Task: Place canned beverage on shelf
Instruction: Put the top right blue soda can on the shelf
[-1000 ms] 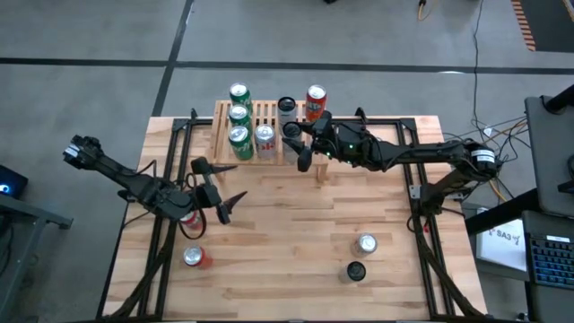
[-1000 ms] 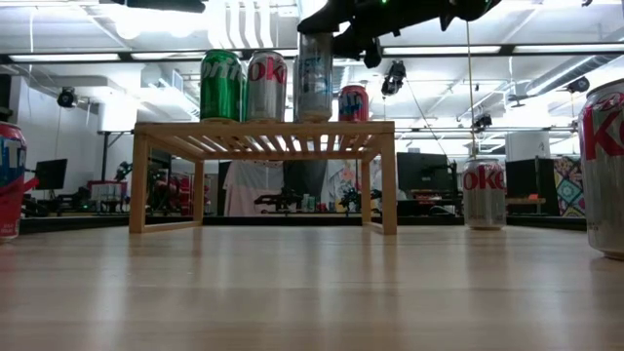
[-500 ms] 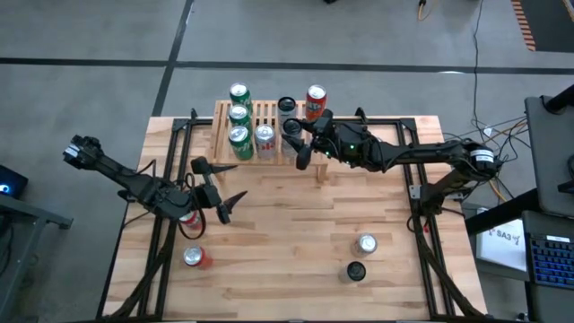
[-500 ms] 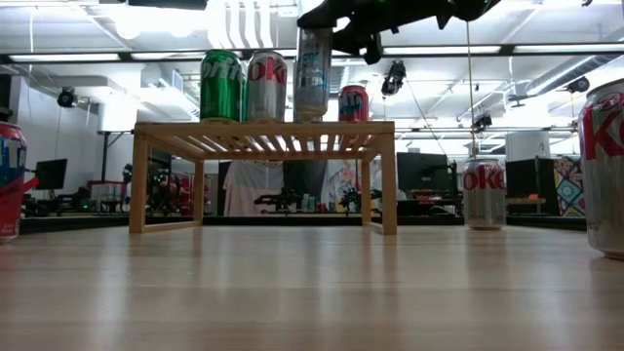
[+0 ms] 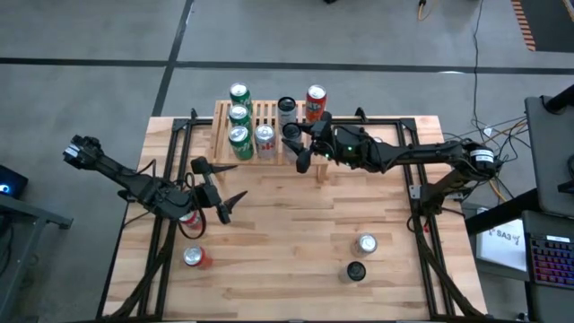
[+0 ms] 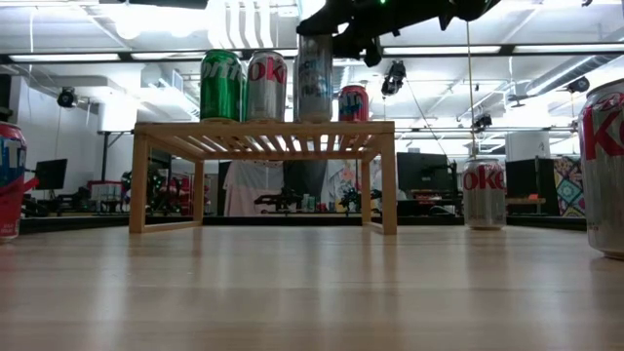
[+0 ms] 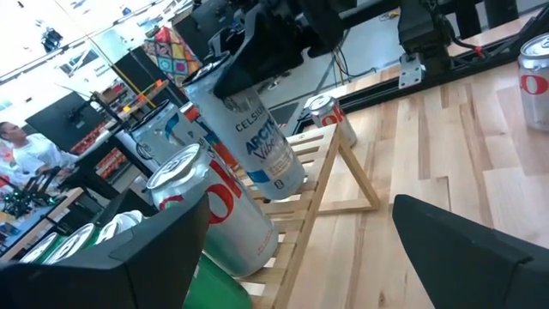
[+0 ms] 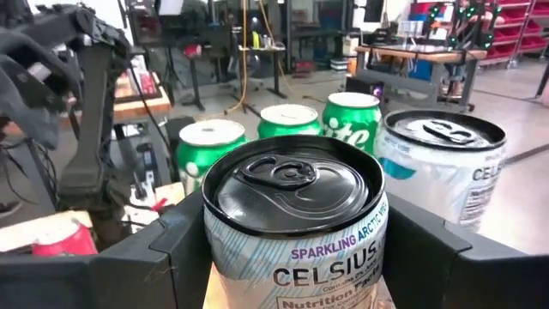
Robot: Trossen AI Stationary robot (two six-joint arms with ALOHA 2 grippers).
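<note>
We see the right gripper (image 5: 293, 135) over the right end of the low light-wood slatted shelf (image 5: 254, 116), which stands at the far edge of the plank worktop (image 5: 296, 224). Its fingers are closed around a pale silver-and-blue Celsius can (image 6: 314, 78), gripped near the top. In the low view the can's base looks to be at the slats, though we cannot tell whether it bears its full weight yet.

The can stands just beside a silver cola can (image 6: 265, 86) and a green soda can (image 6: 221, 86), with a red can (image 6: 354, 102) farther back. We judge the main risk to be the release: if the fingers spread wide or the wrist shifts sideways, they could knock the silver neighbour or tip the tall, narrow can. A base resting across a gap between slats could also leave it leaning once let go.

The left gripper (image 5: 220, 199) waits with fingers spread, holding nothing, near the worktop's left edge.
</note>
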